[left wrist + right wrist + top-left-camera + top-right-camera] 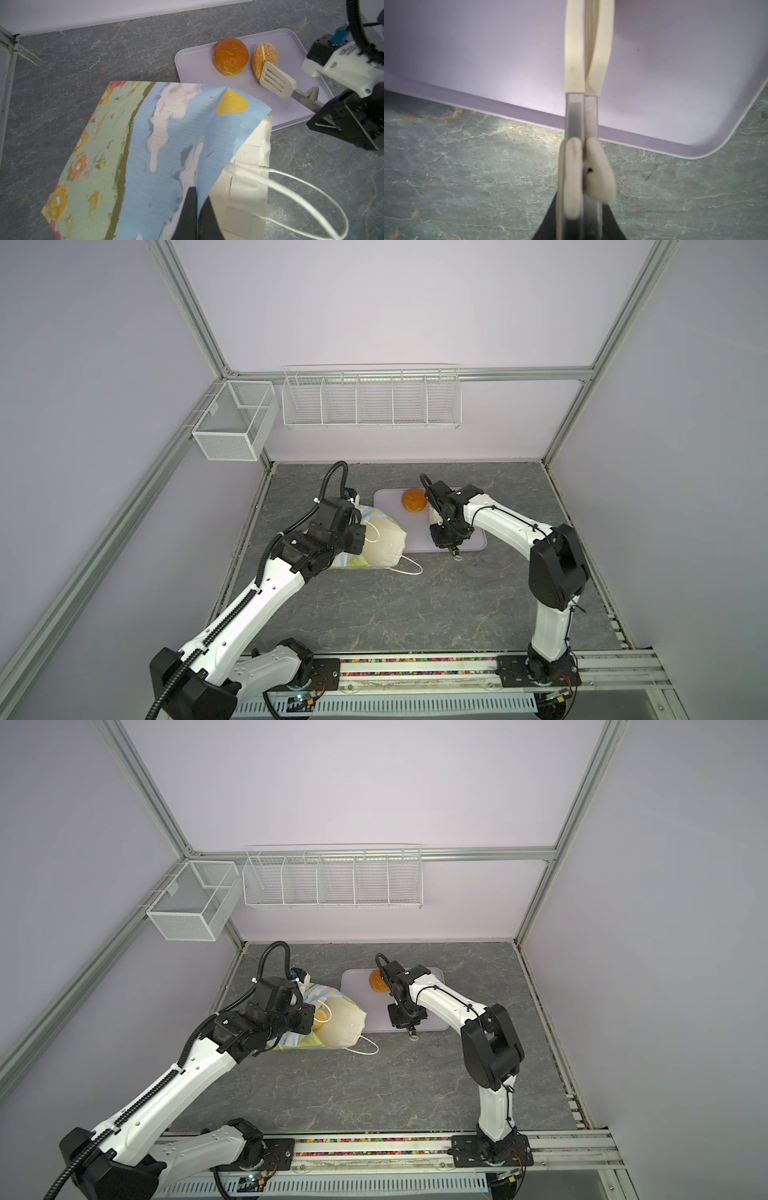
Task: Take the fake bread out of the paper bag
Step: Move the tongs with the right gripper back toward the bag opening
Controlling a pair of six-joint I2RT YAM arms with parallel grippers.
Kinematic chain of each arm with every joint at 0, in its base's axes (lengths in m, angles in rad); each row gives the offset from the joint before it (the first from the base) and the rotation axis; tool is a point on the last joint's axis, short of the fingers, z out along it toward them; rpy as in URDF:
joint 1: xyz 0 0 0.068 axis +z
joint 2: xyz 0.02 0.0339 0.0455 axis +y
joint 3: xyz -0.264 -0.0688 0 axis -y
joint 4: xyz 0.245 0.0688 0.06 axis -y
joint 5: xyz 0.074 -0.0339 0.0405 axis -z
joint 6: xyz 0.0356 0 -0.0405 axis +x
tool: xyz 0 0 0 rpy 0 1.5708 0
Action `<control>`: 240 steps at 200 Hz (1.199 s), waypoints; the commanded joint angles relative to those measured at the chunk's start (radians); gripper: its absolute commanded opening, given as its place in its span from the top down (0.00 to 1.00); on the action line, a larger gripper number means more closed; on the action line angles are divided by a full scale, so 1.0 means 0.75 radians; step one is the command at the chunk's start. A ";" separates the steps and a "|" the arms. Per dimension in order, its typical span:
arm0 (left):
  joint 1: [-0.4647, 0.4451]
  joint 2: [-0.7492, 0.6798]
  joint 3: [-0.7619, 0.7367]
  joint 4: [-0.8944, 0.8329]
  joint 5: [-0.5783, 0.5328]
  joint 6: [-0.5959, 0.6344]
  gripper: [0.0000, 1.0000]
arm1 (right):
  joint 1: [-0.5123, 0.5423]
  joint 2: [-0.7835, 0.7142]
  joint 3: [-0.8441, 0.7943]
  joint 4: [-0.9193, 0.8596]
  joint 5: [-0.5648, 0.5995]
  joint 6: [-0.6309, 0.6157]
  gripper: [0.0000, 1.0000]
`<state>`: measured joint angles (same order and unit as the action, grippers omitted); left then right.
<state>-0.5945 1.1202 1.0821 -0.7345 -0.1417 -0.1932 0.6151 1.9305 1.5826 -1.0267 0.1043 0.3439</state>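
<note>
Jaws of the left gripper [197, 194] were pinched on the top edge of the paper bag [145, 145], propping its mouth open. 1 yellow roll [320, 1016] showed inside. Right gripper [581, 224] was clamped on cream tongs [278, 81], their heads by the seeded roll [265, 56] and round bun [230, 56] on the tray [197, 68]. Best bet: hold that mouth wide, slide the tongs in low, then squeeze gently.

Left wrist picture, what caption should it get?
Left gripper pinches the bag; bun and seeded roll sit on the tray.
</note>
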 commanded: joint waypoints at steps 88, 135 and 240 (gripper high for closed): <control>0.017 -0.021 0.013 -0.041 -0.012 0.037 1.00 | -0.008 0.043 0.132 0.005 -0.010 -0.058 0.93; 0.017 -0.030 0.038 -0.045 0.013 0.056 1.00 | 0.024 -0.082 0.152 -0.087 0.033 -0.046 0.93; 0.018 -0.089 0.026 -0.046 0.085 0.241 1.00 | 0.400 -0.492 -0.028 -0.184 0.042 0.222 0.93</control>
<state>-0.5888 1.0657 1.0817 -0.7422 -0.1066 -0.0746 0.8375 1.6226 1.5993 -1.1305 0.1291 0.4236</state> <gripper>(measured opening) 0.047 0.213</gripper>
